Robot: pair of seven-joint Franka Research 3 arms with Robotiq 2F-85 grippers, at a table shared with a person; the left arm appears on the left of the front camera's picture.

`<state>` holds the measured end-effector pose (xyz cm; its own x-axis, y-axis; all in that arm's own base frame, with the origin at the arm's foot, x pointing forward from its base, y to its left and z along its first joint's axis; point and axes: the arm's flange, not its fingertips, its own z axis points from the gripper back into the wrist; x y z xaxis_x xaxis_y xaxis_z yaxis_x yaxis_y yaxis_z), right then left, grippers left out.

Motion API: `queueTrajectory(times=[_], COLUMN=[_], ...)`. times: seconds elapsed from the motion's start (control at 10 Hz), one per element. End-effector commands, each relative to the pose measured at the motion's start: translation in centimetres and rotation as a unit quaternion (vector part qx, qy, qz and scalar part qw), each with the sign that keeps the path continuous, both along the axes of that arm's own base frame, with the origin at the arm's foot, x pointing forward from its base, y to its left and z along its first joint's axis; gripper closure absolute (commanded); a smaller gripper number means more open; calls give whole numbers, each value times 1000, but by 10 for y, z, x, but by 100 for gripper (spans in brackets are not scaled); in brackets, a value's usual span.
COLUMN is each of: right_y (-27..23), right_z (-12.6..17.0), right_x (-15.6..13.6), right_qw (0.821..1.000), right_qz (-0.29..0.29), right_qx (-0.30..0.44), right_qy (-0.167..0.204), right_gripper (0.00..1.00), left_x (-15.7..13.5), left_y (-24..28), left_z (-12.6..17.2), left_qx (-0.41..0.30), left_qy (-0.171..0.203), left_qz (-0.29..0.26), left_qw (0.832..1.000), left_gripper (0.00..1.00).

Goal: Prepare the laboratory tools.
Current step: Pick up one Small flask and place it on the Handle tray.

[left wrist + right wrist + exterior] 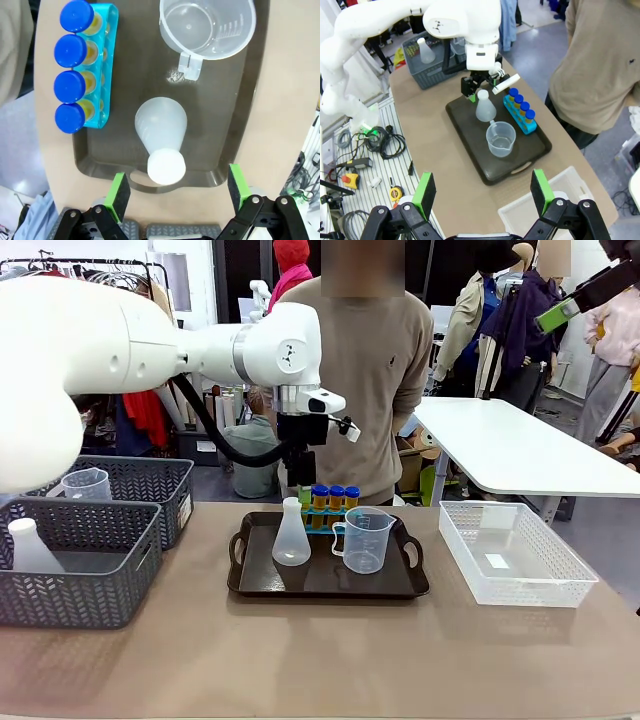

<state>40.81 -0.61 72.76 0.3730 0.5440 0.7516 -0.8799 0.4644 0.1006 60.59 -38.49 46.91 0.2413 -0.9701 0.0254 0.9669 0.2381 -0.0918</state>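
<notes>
Fingers (119, 196) spread, empty; rack (322, 519) partly behind flask (291, 535).

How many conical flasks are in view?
2. One flask stands on the black tray, beside the beaker. The other flask sits in the near grey basket on the left; more may be hidden.

On the black tray (410, 585), the white flask (291, 535), beaker (365, 540) and blue rack (330, 515) of capped tubes (75, 50) stand close together, with narrow gaps between them. Bare table (320, 660) lies open in front. Grey baskets (80, 560) flank the left, a white basket (515, 555) the right.
</notes>
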Motion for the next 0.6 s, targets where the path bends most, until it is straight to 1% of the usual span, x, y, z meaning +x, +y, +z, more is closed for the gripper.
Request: queueTrajectory(times=[0.0,0.2,0.3,0.4,0.5], right_y=[2,2,2,2,2], right_z=[1,1,1,1,1], right_x=[-1,-1,-1,-1,-1], right_qw=[1000,1000,1000,1000,1000], right_qz=[1,1,1,1,1], right_qx=[5,5,5,5,5], right_qy=[0,0,0,0,0], right_gripper=[0,0,0,0,0], left_x=[-17,-24,-26,-12,-12], left_y=[12,15,15,6,6], left_z=[8,24,29,22,22], left_qx=[-11,-14,-16,-9,-9], left_qy=[6,17,13,3,3], left_qz=[-9,15,29,5,5], left_qw=[1000,1000,999,1000,1000], left_gripper=[0,0,0,0,0])
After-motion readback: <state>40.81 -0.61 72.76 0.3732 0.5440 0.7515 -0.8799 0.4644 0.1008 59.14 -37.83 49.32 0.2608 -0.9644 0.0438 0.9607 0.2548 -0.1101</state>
